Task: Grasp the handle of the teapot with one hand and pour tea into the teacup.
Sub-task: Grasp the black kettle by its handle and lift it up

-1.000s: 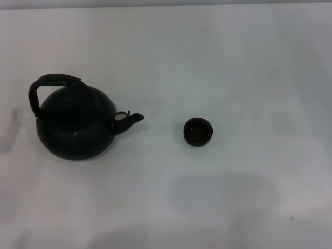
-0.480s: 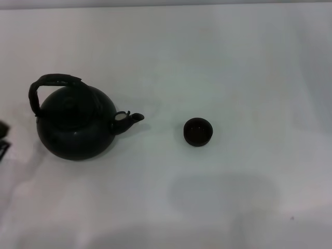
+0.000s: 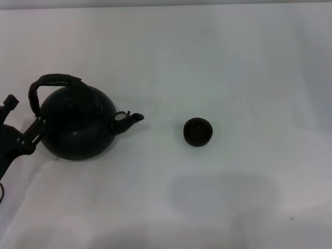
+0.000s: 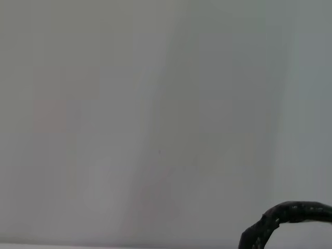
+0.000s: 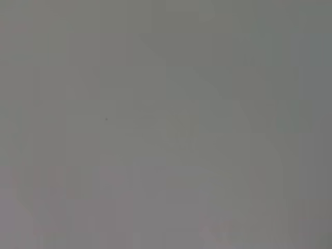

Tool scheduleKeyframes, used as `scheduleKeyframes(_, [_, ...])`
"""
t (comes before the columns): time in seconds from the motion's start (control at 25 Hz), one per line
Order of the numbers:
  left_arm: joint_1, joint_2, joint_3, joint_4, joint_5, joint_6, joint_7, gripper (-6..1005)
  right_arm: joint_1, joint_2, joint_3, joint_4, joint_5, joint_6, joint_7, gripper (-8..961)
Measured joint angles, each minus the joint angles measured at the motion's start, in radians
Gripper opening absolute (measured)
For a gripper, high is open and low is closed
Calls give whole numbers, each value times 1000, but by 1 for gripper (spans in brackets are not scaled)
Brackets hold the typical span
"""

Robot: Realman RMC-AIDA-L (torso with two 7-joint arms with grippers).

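Observation:
The black teapot (image 3: 78, 127) stands upright on the white table at the left, its spout (image 3: 129, 119) pointing right towards the teacup. The arched handle (image 3: 54, 80) rises over its lid; a piece of the handle also shows in the left wrist view (image 4: 285, 218). The small dark teacup (image 3: 198, 132) stands upright right of the spout, apart from the pot. My left gripper (image 3: 23, 114) reaches in from the left edge, open, beside the pot's left side and below the handle's left end; one finger (image 3: 37, 127) lies against the pot's body. My right gripper is out of view.
The white table (image 3: 207, 62) stretches all around the pot and cup. A faint shadow (image 3: 223, 194) lies on it in front of the cup. The right wrist view shows only a plain grey surface.
My left gripper has come in from the left edge and moved right, up to the teapot's left side. The teapot and teacup have not moved.

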Motion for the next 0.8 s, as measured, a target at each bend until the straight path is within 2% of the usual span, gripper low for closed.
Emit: scheduleKeyframes(0.8, [-39,2,-6,2,-8,-86,5,855,1,-2,-4,1,0,-2,14,843])
